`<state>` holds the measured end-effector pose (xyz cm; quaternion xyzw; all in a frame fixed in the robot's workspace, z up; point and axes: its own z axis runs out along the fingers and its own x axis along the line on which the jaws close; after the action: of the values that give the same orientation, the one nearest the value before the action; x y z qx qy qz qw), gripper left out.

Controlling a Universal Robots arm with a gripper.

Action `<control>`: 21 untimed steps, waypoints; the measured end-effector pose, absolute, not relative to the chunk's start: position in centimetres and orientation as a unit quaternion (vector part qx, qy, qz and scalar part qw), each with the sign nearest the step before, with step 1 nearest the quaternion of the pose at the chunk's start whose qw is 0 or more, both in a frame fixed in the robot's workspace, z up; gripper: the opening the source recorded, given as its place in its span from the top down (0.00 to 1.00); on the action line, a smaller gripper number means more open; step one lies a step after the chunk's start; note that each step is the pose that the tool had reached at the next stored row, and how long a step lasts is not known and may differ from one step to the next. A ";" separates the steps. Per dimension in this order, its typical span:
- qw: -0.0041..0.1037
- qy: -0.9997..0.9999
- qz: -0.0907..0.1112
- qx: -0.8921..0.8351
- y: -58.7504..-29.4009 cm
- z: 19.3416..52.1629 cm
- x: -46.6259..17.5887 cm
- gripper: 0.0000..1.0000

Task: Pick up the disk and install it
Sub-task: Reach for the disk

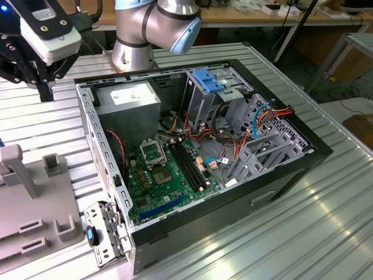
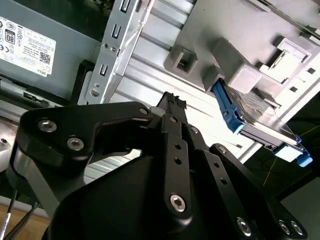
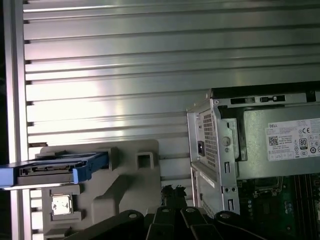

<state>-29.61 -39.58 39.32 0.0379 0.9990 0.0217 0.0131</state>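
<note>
Black jaws, pressed together and pinching nothing, hang above the ribbed bench (image 1: 303, 233) at the exterior view's left, just off a corner of the open computer case (image 1: 233, 216). They touch neither the case nor any part.

The disk (image 3: 55, 167) sits apart from them in a grey holder (image 3: 130, 175) that lies on the bench outside the case. In the first wrist view it is seen edge-on, its blue rails framing the dark body and its long axis running along the bench's ribs. It lies off to one side of the jaw tips, on the side away from the case. A small square silvery part (image 3: 61, 204) rests in the same holder, close beside it. By these pictures the disk has not yet been lifted.

Moving toward the exterior view's right, the case lies on its side with its panel off. Inside are a grey power supply (image 1: 128, 102), then the green motherboard (image 1: 169, 175). Past those stands the grey metal cage (image 1: 265, 149), with a blue bracket (image 1: 208, 80) on top and orange and red cables (image 1: 280, 111) trailing beside it. The arm's base (image 1: 151, 29) stands behind the case.
</note>
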 end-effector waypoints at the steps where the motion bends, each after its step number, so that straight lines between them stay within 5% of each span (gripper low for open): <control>1: 0.013 0.999 0.022 0.038 -39.5 39.3 -30.0 0.89; 21: 0.013 0.999 0.022 0.038 -37.9 39.3 -41.1 0.89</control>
<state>-41.14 -37.88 39.28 0.0379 0.9990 0.0217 0.0131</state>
